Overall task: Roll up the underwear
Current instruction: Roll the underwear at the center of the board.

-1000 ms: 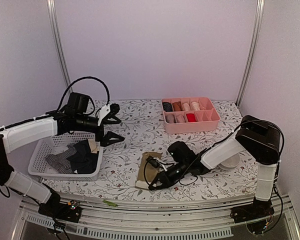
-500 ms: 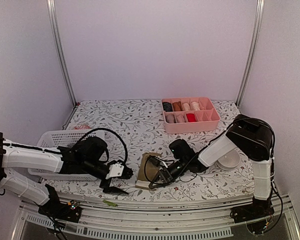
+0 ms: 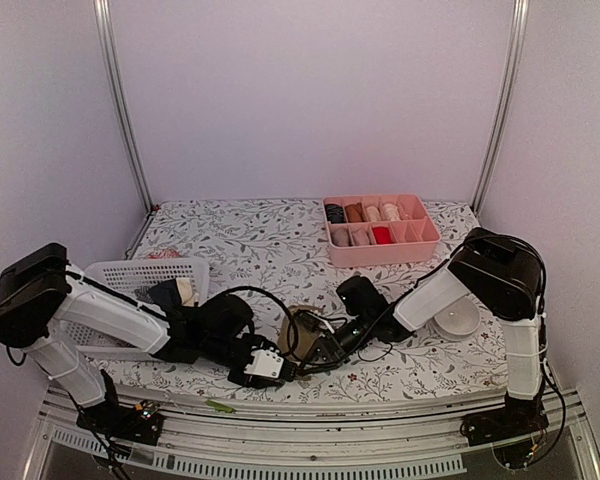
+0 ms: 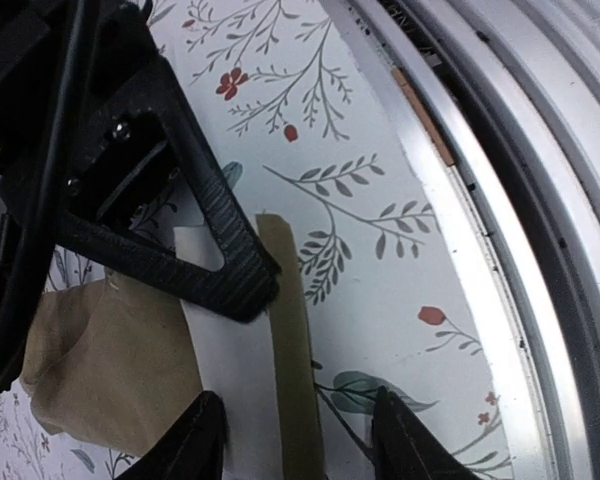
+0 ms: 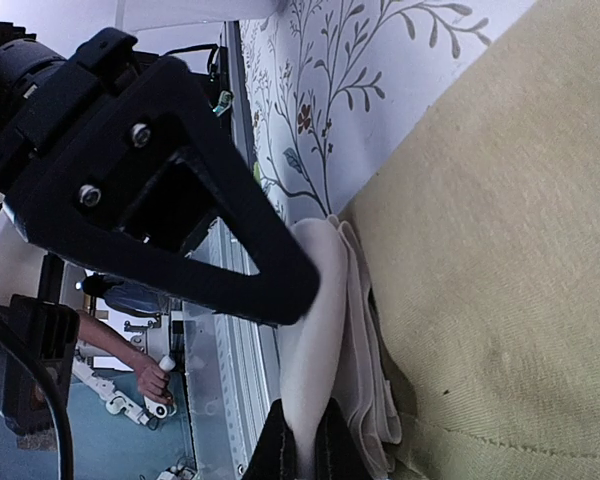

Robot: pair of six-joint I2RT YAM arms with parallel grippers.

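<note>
The tan underwear point(image 3: 298, 328) is lying on the table just right of the white basket point(image 3: 130, 266). The right gripper point(image 3: 318, 352) is pinching its pale edge tight, and the left gripper point(image 3: 277, 368) is sitting between basket and underwear, fingers spread either side of the near hem

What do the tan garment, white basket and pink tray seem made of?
The tan garment looks like soft matte woven cloth, folded in layers. The white basket is probably plastic mesh. The pink tray seems smooth moulded plastic with thin dividers.
</note>
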